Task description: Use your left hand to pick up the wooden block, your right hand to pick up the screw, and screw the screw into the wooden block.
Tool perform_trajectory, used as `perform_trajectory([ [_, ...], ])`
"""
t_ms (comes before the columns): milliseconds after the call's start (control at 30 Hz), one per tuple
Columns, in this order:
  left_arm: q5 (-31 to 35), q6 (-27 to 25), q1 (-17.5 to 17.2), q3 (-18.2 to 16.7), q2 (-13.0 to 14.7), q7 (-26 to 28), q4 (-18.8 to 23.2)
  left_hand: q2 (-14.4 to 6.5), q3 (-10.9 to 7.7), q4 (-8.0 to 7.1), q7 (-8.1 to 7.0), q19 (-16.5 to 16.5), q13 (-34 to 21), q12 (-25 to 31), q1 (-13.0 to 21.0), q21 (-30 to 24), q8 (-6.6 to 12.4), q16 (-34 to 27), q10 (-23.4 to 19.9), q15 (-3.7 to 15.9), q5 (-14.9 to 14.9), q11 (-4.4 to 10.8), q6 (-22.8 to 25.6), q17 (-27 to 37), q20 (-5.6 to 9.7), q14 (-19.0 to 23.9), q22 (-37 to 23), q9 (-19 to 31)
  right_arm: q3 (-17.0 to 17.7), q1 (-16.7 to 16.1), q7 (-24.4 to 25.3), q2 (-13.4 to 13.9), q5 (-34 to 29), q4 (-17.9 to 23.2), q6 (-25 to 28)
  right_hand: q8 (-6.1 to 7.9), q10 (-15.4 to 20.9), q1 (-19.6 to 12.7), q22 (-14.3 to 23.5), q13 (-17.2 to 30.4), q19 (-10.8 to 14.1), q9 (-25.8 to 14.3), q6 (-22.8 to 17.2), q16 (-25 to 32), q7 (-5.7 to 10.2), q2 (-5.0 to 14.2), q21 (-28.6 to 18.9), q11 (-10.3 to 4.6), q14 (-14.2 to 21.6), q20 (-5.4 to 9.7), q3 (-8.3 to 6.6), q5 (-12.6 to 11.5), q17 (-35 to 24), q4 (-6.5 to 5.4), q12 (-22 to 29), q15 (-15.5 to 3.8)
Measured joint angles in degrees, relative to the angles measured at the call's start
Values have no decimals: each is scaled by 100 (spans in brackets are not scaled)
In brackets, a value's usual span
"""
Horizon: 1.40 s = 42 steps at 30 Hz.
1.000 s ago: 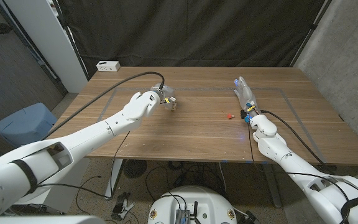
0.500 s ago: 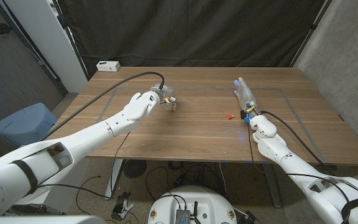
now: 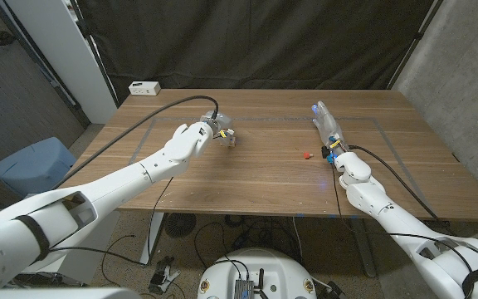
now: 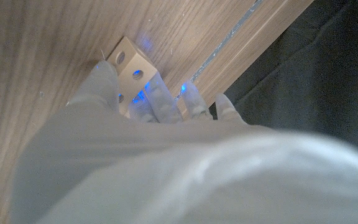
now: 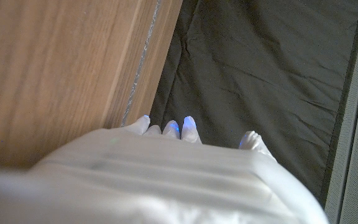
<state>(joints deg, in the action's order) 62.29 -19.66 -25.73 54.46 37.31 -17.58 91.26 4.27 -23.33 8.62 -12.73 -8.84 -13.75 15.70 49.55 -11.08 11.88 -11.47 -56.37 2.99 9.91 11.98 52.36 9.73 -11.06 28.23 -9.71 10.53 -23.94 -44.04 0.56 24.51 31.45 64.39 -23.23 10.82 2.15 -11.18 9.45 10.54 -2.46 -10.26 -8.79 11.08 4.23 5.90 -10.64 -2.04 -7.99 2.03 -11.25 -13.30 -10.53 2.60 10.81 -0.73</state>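
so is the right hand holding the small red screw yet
No, the small red screw lies on the wooden table, apart from the right hand, whose fingers are extended.

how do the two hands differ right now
The left hand has its fingers around the wooden block; the right hand holds nothing, fingers stretched out. The left is at its task thing; the right stands beside the red screw, apart from it. Both are over the table.
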Motion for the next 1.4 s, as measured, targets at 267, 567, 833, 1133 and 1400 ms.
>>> perform_trajectory([
  [267, -8, -93, -26, -55, 9, 35, 83, 0, 6, 5, -10, -20, -22, -5, 0, 0, -16, 0, -22, 0, -5, 21, 10, 29, -20, 0, 0, 1, -47, -94, 125, 266, -217, 369, 252, 0, 0, 0, 0, 0, 0, 0, -31, 0, 31, 0, 0, 0, 0, 0, -24, 0, 0, 24, 0, 0],
  [567, -61, -268, -91, -166, 8, 95, 197, 1, 34, -7, 3, -19, -25, -10, -1, 0, -27, 0, -32, 0, -10, 30, 59, 29, -20, 0, 0, 2, -90, -241, 296, 667, -512, 904, 629, 0, -22, -2, 0, -1, 0, 0, 44, 0, 146, -2, 0, -22, 0, 0, -40, 0, 14, 89, 0, 0],
  [833, -154, -485, -155, -274, -38, 160, 309, 2, 42, -4, 2, -19, -25, -36, -2, 0, -50, 0, -32, 0, -25, 30, 60, 28, -19, 0, 0, 2, -101, -389, 434, 1032, -772, 1373, 918, 0, -84, -93, 0, -1, 0, 0, 92, 0, 194, -31, 0, -84, 0, 0, -49, 0, 14, 145, 0, 0],
  [1133, -306, -796, -235, -383, -109, 243, 422, 2, 69, -26, -20, -19, -49, -73, -2, 28, -67, 25, -30, 0, -26, 29, 35, 28, -19, -1, 0, 2, -58, -570, 587, 1354, -1026, 1776, 1092, 0, -52, -357, 0, -15, 22, 0, 92, 0, 193, 88, 0, -115, 0, -21, -217, 40, 14, 312, 0, 0],
  [1400, -524, -1109, -323, -491, -203, 397, 525, 2, 74, -21, -19, -17, -63, -111, -2, 28, -70, 25, -9, -21, -26, 10, -27, 28, -22, -22, 0, 1, 39, -779, 660, 1671, -1203, 2138, 1180, 8, 1, -650, 0, -15, 76, 0, 92, 0, 193, 76, 0, -62, 32, -29, -347, 40, 13, 532, 0, 32],
])
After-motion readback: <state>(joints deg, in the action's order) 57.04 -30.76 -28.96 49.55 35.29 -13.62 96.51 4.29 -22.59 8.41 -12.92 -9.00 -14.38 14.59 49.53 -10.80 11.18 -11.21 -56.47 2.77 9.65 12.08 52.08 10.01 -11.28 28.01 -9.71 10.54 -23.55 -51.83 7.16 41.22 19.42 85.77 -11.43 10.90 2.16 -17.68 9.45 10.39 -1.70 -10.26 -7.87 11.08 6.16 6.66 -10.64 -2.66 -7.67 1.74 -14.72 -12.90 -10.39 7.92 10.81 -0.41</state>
